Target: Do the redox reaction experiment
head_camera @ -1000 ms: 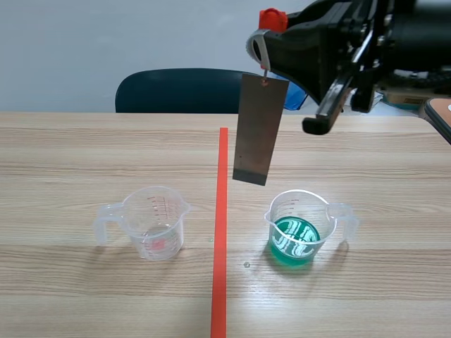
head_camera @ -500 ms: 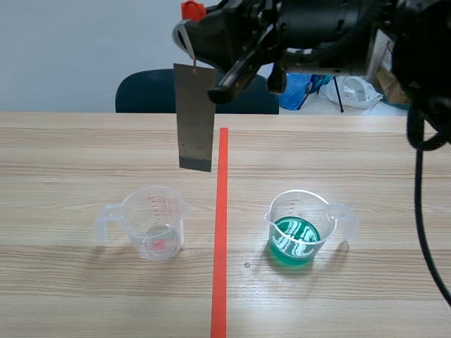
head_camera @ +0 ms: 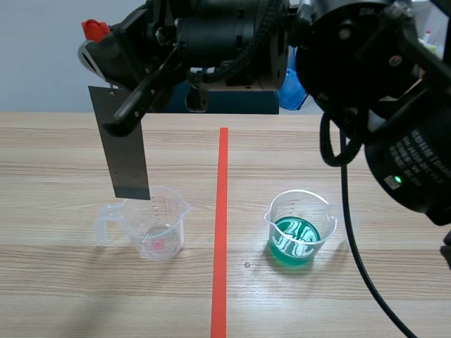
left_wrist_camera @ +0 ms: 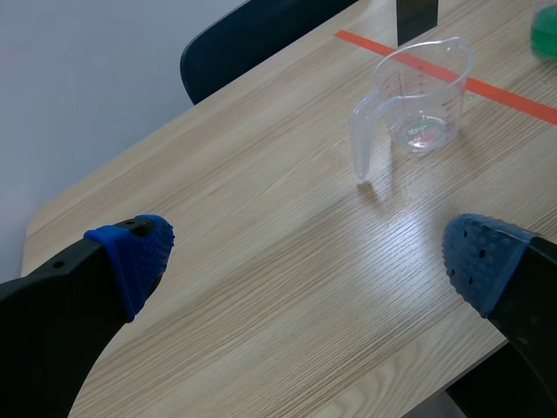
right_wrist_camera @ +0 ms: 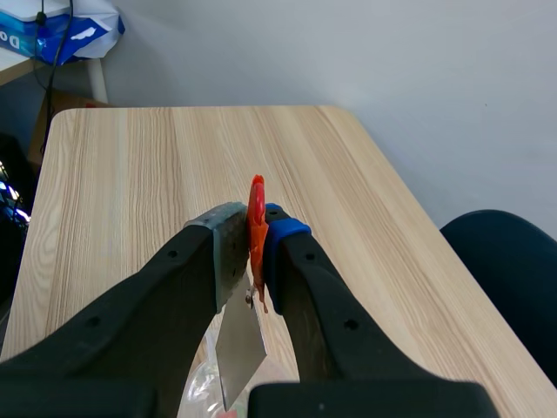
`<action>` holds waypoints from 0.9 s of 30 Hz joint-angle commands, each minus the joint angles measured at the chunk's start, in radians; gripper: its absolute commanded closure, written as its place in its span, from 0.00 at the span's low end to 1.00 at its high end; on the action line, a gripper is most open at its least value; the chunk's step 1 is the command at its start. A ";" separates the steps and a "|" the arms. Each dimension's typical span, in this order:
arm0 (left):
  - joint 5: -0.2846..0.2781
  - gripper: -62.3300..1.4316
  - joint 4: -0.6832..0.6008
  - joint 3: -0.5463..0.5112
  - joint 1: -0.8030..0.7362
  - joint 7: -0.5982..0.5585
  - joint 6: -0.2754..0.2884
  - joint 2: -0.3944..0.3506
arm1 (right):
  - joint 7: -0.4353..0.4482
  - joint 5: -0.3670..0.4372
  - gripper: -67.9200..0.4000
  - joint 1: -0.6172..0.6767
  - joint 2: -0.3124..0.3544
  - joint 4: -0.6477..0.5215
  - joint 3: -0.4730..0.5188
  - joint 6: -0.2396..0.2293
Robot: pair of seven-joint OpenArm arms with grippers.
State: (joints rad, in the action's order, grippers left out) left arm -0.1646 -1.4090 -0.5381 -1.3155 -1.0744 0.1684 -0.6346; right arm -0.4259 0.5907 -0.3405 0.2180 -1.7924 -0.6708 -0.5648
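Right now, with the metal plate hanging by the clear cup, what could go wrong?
1. The metal plate hangs loosely from the red clip in the right gripper, so it may swing.
2. Its lower edge seems close to the handle-side rim of the clear cup; lowering it could hit the rim and tip the cup.

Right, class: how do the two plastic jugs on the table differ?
The right jug holds green liquid; the left jug looks almost empty. A metal strip on the right gripper's red clip hangs at the left jug's rim; nothing hangs over the right jug. Both are clear, upright and handled.
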 commanded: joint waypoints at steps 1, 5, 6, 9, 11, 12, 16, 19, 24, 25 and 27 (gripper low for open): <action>-0.010 0.00 -0.006 -0.006 -0.001 -0.017 0.002 0.005 | 0.013 0.009 0.98 -0.026 -0.008 -0.013 -0.004 0.000; -0.010 0.00 -0.006 -0.006 -0.001 -0.017 0.002 0.005 | 0.011 -0.002 0.98 -0.026 -0.013 -0.013 -0.018 0.015; -0.010 0.00 -0.006 -0.006 -0.001 -0.017 0.002 0.005 | 0.008 -0.006 0.98 -0.026 -0.013 -0.013 -0.019 0.019; -0.010 0.00 -0.006 -0.006 -0.001 -0.017 0.002 0.005 | 0.005 -0.022 0.98 -0.026 -0.013 -0.013 -0.019 0.019; -0.010 0.00 -0.006 -0.006 -0.001 -0.017 0.002 0.005 | 0.000 -0.027 0.98 -0.026 -0.013 -0.013 -0.019 0.026; -0.010 0.00 -0.006 -0.006 -0.001 -0.017 0.002 0.005 | -0.004 -0.027 0.98 -0.026 -0.013 -0.013 -0.019 0.026; -0.010 0.00 -0.006 -0.006 -0.001 -0.017 0.002 0.005 | -0.018 -0.029 0.98 -0.025 -0.013 -0.013 -0.019 0.053; -0.010 0.00 -0.006 -0.006 -0.001 -0.017 0.002 0.005 | -0.018 -0.039 0.98 -0.025 -0.013 -0.013 -0.019 0.053; -0.010 0.00 -0.006 -0.006 -0.001 -0.017 0.002 0.005 | -0.033 -0.039 0.98 -0.025 -0.013 -0.013 -0.019 0.053; -0.010 0.00 -0.006 -0.006 -0.001 -0.017 0.002 0.005 | -0.037 -0.040 0.98 -0.025 -0.013 -0.013 -0.019 0.053; -0.010 0.00 -0.006 -0.006 -0.001 -0.017 0.002 0.005 | -0.039 -0.042 0.98 -0.025 -0.013 -0.013 -0.019 0.053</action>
State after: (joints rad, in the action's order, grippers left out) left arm -0.1646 -1.4090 -0.5381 -1.3155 -1.0740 0.1684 -0.6346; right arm -0.4774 0.5385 -0.3401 0.2054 -1.7924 -0.6941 -0.5129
